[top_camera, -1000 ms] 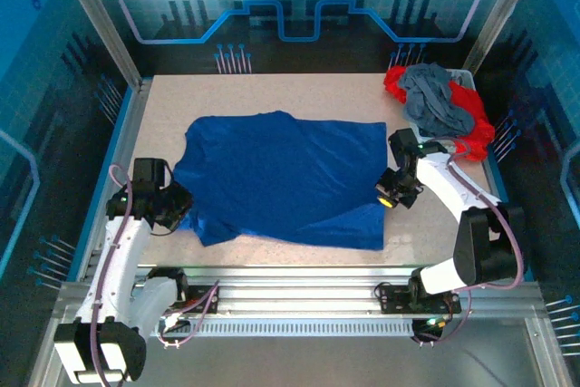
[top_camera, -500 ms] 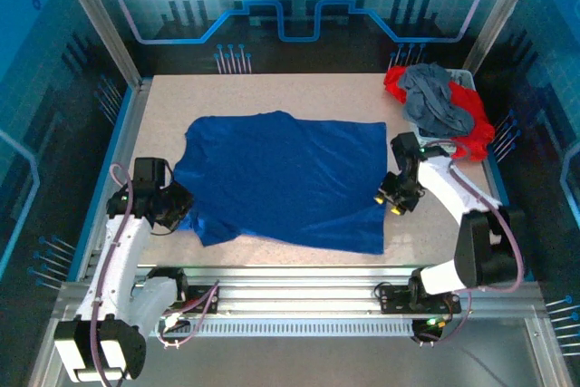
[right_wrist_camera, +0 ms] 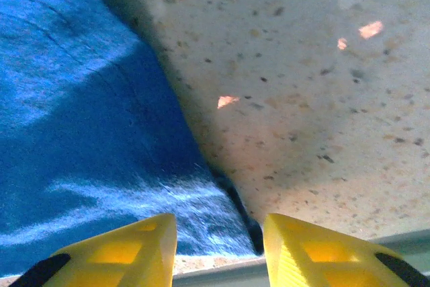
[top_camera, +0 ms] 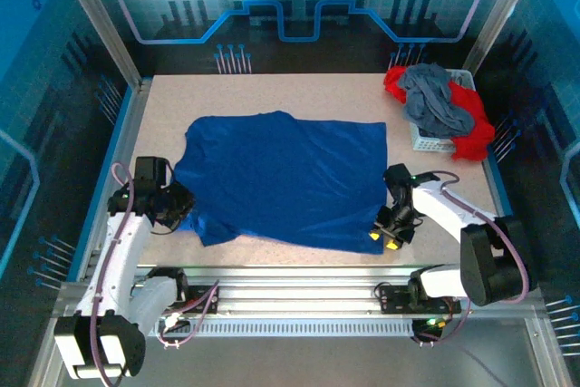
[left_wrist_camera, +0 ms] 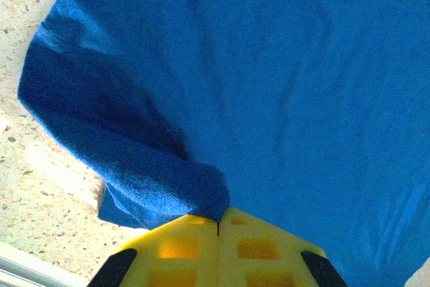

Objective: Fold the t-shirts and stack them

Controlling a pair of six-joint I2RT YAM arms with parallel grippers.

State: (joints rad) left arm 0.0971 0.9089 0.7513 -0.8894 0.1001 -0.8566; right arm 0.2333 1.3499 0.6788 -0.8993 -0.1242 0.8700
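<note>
The blue t-shirt [top_camera: 281, 178] is spread flat on the table [top_camera: 272, 97]. Its near left edge is pinched in the closed left gripper [left_wrist_camera: 218, 223]. The right gripper [right_wrist_camera: 218, 233] is held partly open over its near right corner, nothing gripped.

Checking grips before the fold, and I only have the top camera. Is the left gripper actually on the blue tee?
Observer: Yes. In the left wrist view the left gripper is shut on a fold of the blue tee.
Operator: Right one?
Observer: The right gripper is open with nothing pinched. The tee's edge runs between its fingers.
Operator: Over cloth or table?
Observer: One finger is over cloth, the other over bare table.
</note>
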